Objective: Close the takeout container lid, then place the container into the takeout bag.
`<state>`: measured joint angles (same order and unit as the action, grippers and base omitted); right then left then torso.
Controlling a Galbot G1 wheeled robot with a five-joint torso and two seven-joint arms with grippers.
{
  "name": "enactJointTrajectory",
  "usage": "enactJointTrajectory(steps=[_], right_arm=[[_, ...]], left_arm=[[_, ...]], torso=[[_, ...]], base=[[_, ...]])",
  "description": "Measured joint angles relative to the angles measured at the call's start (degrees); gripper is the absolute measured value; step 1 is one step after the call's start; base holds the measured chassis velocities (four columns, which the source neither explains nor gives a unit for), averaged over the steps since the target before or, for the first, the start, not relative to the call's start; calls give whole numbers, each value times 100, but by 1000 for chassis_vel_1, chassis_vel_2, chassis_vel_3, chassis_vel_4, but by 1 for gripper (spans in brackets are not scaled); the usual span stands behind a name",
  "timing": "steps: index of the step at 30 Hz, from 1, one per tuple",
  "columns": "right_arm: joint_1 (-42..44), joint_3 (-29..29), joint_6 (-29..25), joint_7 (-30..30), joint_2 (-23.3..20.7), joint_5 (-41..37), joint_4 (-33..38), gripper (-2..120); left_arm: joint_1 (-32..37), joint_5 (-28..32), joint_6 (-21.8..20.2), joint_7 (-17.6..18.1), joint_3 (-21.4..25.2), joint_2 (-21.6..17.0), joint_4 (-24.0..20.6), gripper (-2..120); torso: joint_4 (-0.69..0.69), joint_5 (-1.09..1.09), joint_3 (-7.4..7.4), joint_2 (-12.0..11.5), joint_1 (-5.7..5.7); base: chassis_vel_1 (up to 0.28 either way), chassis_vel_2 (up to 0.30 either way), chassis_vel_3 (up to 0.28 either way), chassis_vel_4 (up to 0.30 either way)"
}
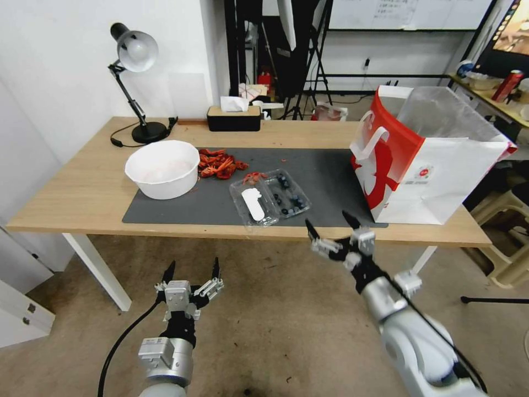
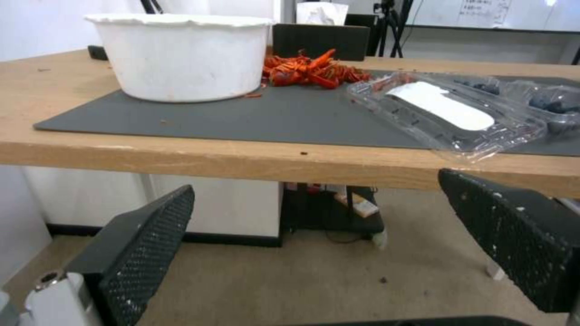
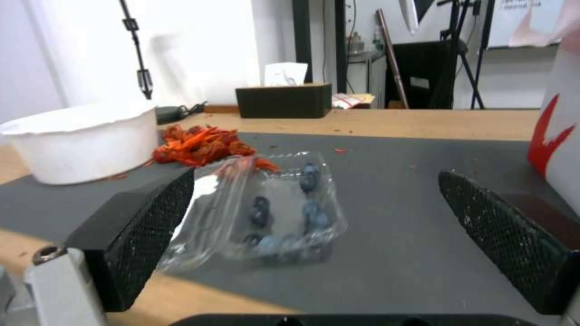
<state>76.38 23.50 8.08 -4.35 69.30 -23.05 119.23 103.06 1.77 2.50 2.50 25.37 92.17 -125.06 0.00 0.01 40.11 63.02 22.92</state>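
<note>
The takeout container [image 1: 289,194] lies open on the dark mat, blueberries in its right half [image 3: 290,208]. Its lid [image 1: 253,205], clear with a white oblong label [image 2: 441,108], is folded out flat to the left. The red and white takeout bag [image 1: 424,160] stands open at the table's right end, and its side shows in the right wrist view [image 3: 559,136]. My right gripper [image 1: 328,219] hovers open at the table's front edge, just right of the container and facing it [image 3: 317,174]. My left gripper [image 1: 193,266] is held open in front of the table edge [image 2: 315,181].
A round white bowl [image 1: 162,168] stands left of the container, with a heap of red crayfish [image 1: 217,164] beside it. A desk lamp [image 1: 135,82] and a black tissue box [image 1: 233,117] sit at the back. The mat [image 1: 330,176] is bare between container and bag.
</note>
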Motion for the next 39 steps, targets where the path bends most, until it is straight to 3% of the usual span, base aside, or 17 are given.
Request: enactJointTrajectory(steps=[7, 12, 13, 22, 39], right_arm=[[-855, -247, 449, 430, -288, -301, -452, 100], [-1353, -398, 1073, 774, -411, -339, -634, 100], [-1519, -451, 1409, 910, -442, -354, -680, 100], [-2056, -839, 2323, 1110, -547, -328, -1009, 100], [-2554, -1232, 2761, 1178, -529, -270, -1329, 100]], left_arm=[[73, 64, 149, -104, 135, -1, 4, 100], [81, 73, 173, -122, 152, -1, 5, 100], [76, 72, 177, -134, 167, -1, 28, 100], [66, 56, 171, -158, 256, -2, 96, 100], [56, 64, 212, -163, 281, -3, 158, 100]], torso=[[1, 0, 0, 0, 0], [0, -1, 0, 0, 0], [0, -1, 0, 0, 0], [1, -1, 0, 0, 0], [0, -1, -1, 0, 0]], base=[[0, 0, 0, 0], [0, 0, 0, 0], [0, 0, 0, 0], [0, 0, 0, 0], [0, 0, 0, 0]])
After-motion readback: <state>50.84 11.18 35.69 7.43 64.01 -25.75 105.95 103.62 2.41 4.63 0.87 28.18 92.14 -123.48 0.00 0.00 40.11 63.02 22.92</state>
